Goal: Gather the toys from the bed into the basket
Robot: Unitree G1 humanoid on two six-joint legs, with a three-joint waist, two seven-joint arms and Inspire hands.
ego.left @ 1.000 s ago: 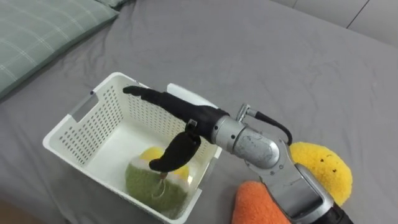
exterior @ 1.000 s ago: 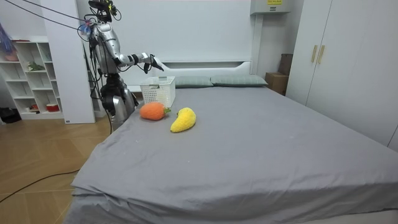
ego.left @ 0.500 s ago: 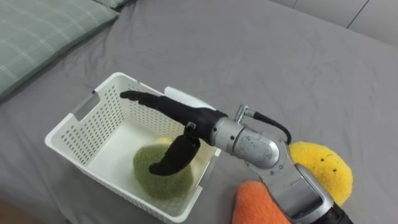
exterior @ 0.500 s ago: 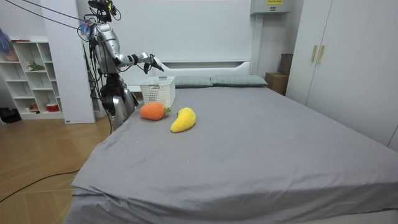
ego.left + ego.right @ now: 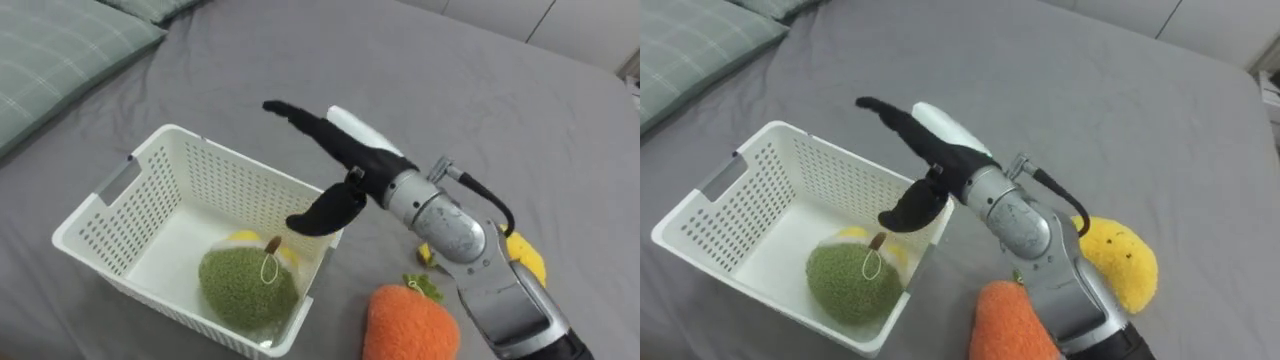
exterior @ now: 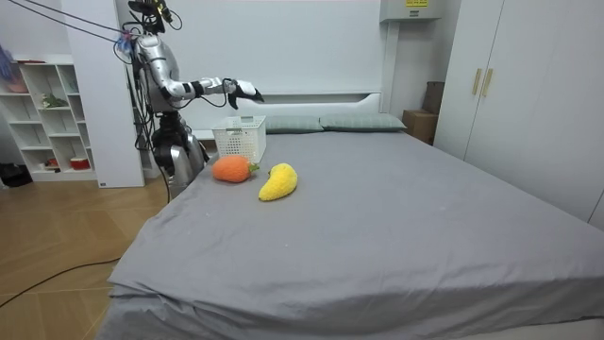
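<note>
Inside the white basket (image 5: 230, 152), a round green toy (image 5: 245, 287) lies in the near right corner, with a little yellow and white showing at its edges, and I cannot make out what that is. On the grey bed (image 5: 470, 90), just beside the basket's right side, an orange toy (image 5: 410, 325) with a green tuft is cut off by the bottom edge in both eye views. From the left eye, my own forearm hides nearly all of the yellow plush (image 5: 1118, 262) lying beyond the orange one; the right eye shows its rounded end and a small face on it. A green checked pillow (image 5: 60, 50) runs out of the top left corner. The room view gives me what the head camera cannot: the robot stands by the side of the bed near its head, at the room view's left, with white shelves (image 6: 47, 113) behind it and a wardrobe (image 6: 510, 85) at the far right. From there the basket's wall hides what lies in it. My right hand (image 5: 342, 157) hangs above the basket's far right corner, fingers stretched out straight, thumb drooping toward the rim. It holds nothing, and the room view shows it well above the basket.
</note>
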